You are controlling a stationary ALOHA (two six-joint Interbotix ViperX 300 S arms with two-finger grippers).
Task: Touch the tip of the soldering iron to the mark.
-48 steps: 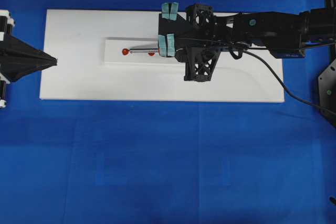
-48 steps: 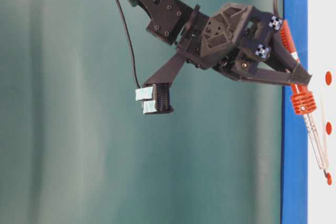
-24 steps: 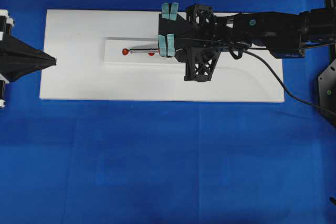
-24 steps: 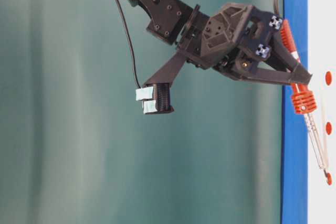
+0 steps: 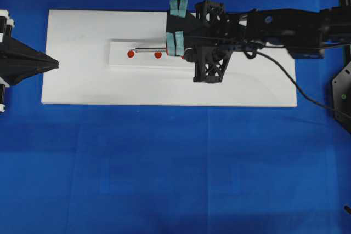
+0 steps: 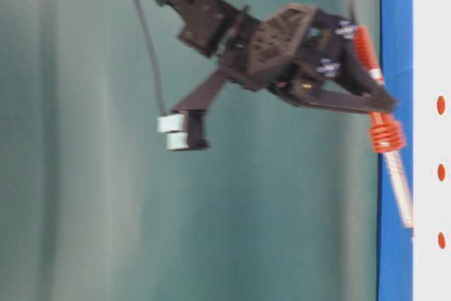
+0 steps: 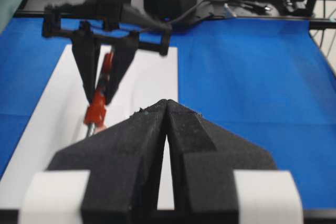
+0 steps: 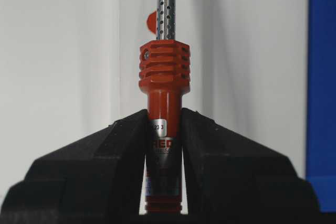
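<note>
Here, blue worktop carries large white rectangular board toward far edge. Raised white block mid-board bears row of red dots. Right gripper clamped on red-and-silver soldering iron handle, shaft lying over block. Middle red dot uncovered; tip blurred. Left gripper closed, empty, at board's left end.

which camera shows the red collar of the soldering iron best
The right wrist view: the red collar fills the middle, sharp, just above the right gripper. The table-level view shows it blurred, the left wrist view small and soft; in the overhead view the gripper covers it.
</note>
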